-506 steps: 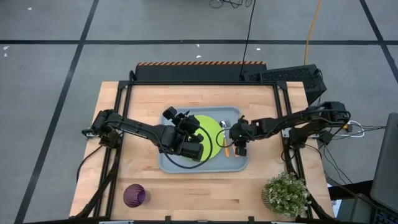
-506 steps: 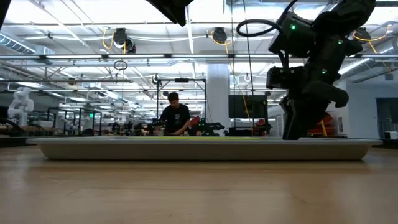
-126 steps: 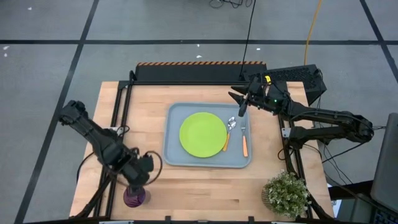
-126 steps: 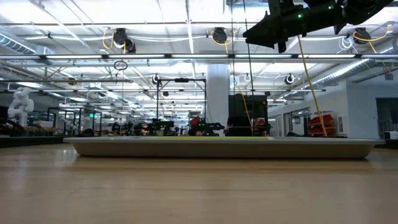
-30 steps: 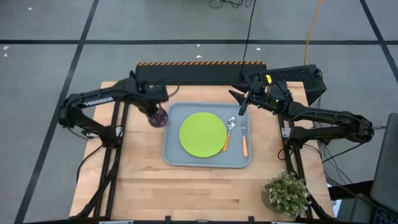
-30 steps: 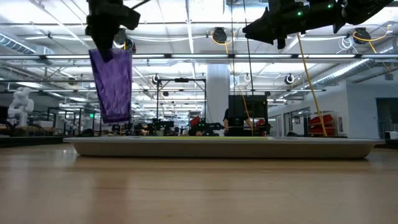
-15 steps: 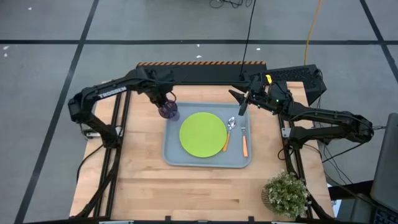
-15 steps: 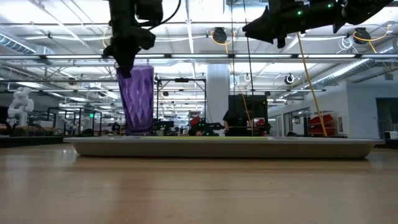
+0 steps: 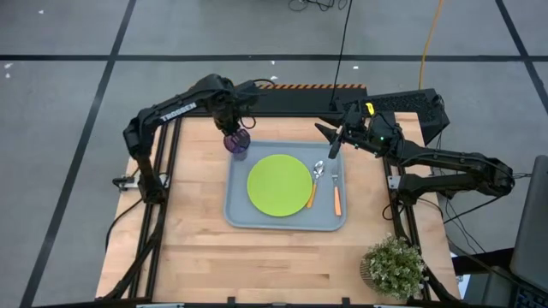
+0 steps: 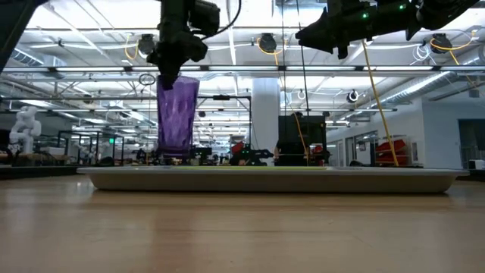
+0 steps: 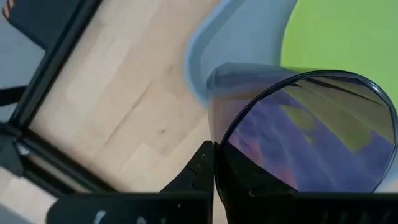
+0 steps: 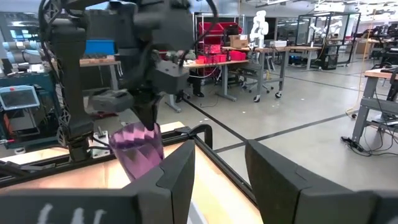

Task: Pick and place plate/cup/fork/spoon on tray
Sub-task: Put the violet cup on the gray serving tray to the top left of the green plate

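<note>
We see the left gripper [image 9: 233,130] with its jaws clenched on the rim of the cup [image 9: 237,142], holding the purple tumbler upright over the far left corner of the tray [image 9: 242,216]. In the low view the cup [image 10: 177,117] hangs from the gripper with its base down at about the level of the tray's rim (whether it touches the tray floor we cannot tell). The left wrist view looks down into the cup's open mouth [image 11: 311,134], with the tray corner and the plate beneath it. The plate [image 9: 279,184] lies flat in the middle of the tray, just beside the cup. To its right lie the spoon [image 9: 315,180] and the fork [image 9: 336,192], side by side, orange handles pointing toward the near edge of the surface [image 9: 197,239]. The right gripper [image 9: 329,141] waits above the tray's far right corner with its jaws released and holding nothing.
</note>
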